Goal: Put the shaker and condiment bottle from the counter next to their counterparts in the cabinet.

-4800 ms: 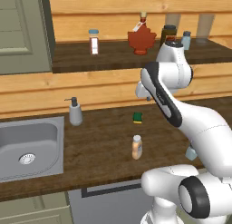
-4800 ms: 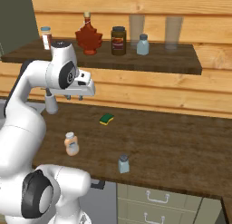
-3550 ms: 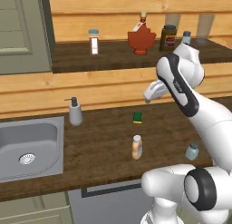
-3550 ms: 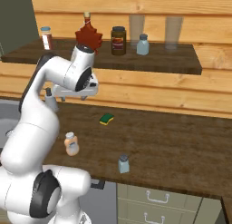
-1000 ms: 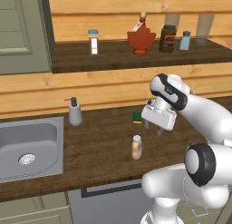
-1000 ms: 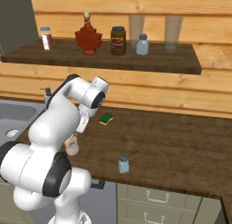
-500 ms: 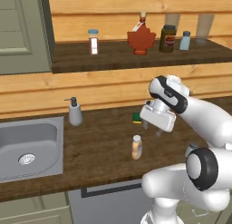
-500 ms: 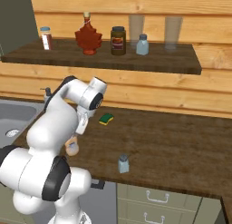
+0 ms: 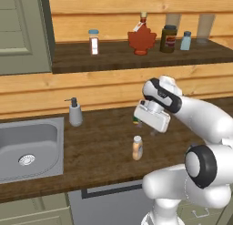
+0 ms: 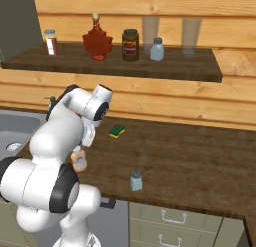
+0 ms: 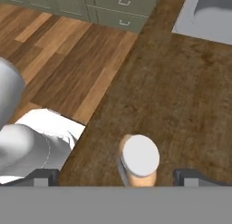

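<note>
Running across the room, the dark wooden counter [image 9: 100,151] carries an inset steel sink [image 9: 27,149] at one end; above it the cabinet [image 10: 115,61] shelf holds the red maple-leaf bottle [image 10: 97,39], a dark brown jar [image 10: 130,45], a matching shaker [image 10: 157,49] and a clear labelled jar [image 9: 93,41]; the white arm bends down over the counter, its gripper [image 11: 118,177] poised directly above the condiment bottle [image 9: 137,148]; in the hand view the two dark fingertips [image 11: 188,177] stand well apart, one on each side of the bottle's whitish cap, gripping nothing; a soap dispenser [image 9: 75,113] stands beside the sink; the shaker [image 10: 136,181] stands alone nearer the counter's front edge; a small green sponge [image 10: 117,131] lies near the wall.
</note>
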{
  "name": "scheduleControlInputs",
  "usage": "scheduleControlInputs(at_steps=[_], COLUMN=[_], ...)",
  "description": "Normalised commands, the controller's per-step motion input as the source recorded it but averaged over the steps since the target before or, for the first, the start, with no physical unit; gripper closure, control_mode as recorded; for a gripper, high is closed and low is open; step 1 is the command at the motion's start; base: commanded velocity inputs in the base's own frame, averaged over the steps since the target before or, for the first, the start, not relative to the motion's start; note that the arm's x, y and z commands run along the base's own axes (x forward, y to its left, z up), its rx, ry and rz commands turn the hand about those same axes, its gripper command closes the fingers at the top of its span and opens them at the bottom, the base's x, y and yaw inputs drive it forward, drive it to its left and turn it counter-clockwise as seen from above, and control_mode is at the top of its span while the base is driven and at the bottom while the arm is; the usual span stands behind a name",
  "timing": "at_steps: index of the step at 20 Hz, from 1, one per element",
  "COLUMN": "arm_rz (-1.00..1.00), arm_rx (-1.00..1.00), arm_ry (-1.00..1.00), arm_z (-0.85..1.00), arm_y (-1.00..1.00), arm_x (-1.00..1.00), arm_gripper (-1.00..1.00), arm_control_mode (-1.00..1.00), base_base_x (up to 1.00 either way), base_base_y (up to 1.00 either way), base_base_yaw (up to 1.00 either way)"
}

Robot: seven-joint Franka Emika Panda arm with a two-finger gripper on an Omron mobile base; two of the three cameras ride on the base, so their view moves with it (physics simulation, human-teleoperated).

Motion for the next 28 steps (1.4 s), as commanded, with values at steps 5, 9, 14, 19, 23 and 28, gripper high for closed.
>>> scheduleControlInputs(at_steps=[5,9,14,19,23,28], arm_rz=[0.0,0.0,0.0,0.0,0.0,0.0], arm_rx=[0.0,0.0,0.0,0.0,0.0,0.0], arm_ry=[0.03,0.04,0.0,0.0,0.0,0.0], arm_z=[-0.43,-0.25,-0.04,-0.14,-0.24,-0.19], arm_y=[0.4,0.03,-0.33,-0.12,0.04,0.16], arm_x=[-0.1,-0.06,0.15,0.3,0.21,0.08], arm_gripper=[-1.0,-1.0,-1.0,-1.0,-1.0,-1.0], arm_control_mode=[-1.0,-1.0,-1.0,-1.0,-1.0,-1.0], base_base_x=[0.0,0.0,0.0,0.0,0.0,0.0], base_base_y=[0.0,0.0,0.0,0.0,0.0,0.0], base_base_yaw=[0.0,0.0,0.0,0.0,0.0,0.0])
